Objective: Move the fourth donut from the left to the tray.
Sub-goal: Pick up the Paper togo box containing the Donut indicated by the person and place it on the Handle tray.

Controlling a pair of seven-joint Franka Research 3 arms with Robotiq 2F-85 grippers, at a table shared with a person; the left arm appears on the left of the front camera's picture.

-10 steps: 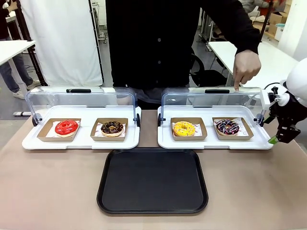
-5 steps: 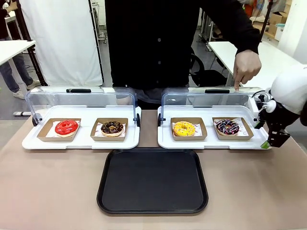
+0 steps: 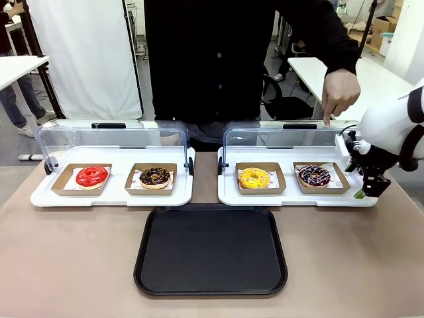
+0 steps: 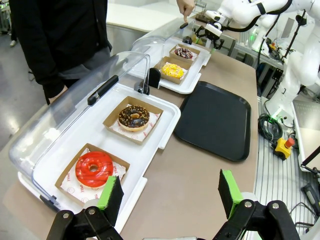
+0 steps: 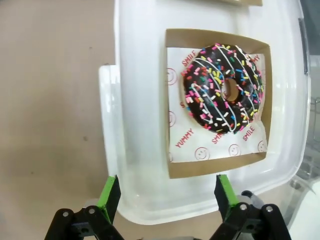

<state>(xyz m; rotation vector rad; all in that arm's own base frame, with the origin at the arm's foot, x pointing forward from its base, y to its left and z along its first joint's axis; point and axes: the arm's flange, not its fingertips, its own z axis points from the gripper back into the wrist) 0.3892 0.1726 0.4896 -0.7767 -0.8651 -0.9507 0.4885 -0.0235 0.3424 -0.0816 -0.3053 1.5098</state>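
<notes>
Your right end effector (image 3: 364,193) hangs at the right end of the right-hand white display tray (image 3: 228,196), low, close to its front corner. In the right wrist view its fingers (image 5: 109,192) stand wide apart with nothing between them, looking down on the tray's edge.

The fourth donut (image 3: 314,175) sits in its brown cardboard dish (image 3: 321,191) on white printed paper. It is the rightmost item on that display tray, just beside your right end effector but not touched by it. It has dark glaze, white stripes and coloured sprinkles. The yellow donut (image 3: 254,177) is in the next dish to its left.

The person's hand (image 3: 340,93) points down, forefinger at the top edge of the clear lid (image 3: 291,136), behind the fourth donut.

The tray (image 3: 211,250) lies on the counter (image 3: 66,265) in front of both display trays, centred between them, with nothing on it.

Your left end effector (image 4: 170,190) is likewise spread wide and holds nothing. It is above the counter near the left display tray (image 4: 150,150), where you see the red donut (image 4: 93,168) and the chocolate crumb donut (image 4: 133,117).
</notes>
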